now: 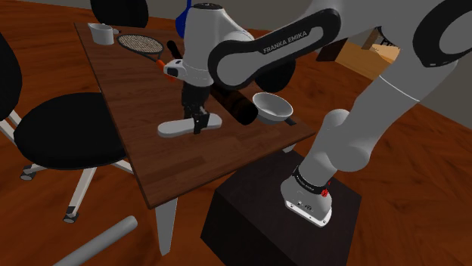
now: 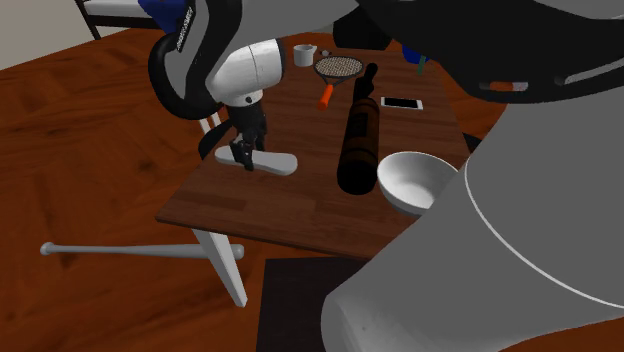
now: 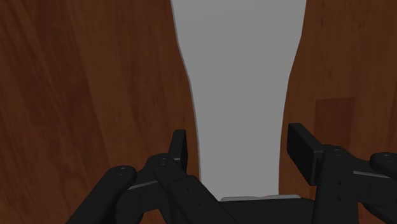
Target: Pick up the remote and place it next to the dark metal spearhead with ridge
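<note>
Hand [image 3: 237, 135] astride grey remote [image 3: 238, 70], wrist-view gaps either side

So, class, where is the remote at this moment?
In the shoulder view the pale grey remote lies flat on the wooden table, directly under the gripper, to that view's left of the dark bottle and white bowl.

From here I can read white capitals, FRANKA EMIKA, running along the dark link of the arm [image 1: 286, 47] in the shoulder view. The white lettering on that link in the second exterior view is illegible.
</note>
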Tool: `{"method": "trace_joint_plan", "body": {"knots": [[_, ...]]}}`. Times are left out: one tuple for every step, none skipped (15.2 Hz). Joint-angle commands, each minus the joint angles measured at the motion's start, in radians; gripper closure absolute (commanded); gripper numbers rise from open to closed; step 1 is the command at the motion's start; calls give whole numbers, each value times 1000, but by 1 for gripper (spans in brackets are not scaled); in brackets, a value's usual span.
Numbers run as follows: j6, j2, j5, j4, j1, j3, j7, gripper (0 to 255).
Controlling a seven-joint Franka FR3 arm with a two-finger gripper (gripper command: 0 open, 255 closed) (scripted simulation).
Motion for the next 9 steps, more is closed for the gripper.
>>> {"method": "trace_joint_plan", "body": {"knots": [[-30,-14,3,16,1,0,-1,255],[-44,-20,4,24,1,-1,-2,255],[-58,-27,5,31,1,-1,-3,255],[-72,-33,6,39,1,-2,-4,255],[-86,-39,7,48,2,-3,-5,255],[-100,-44,8,56,2,-3,-6,255],[-114,-50,9,65,2,-4,-7,255],[-128,-55,10,73,2,-4,-8,255],[-142,-60,11,82,2,-5,-9,255]]}}
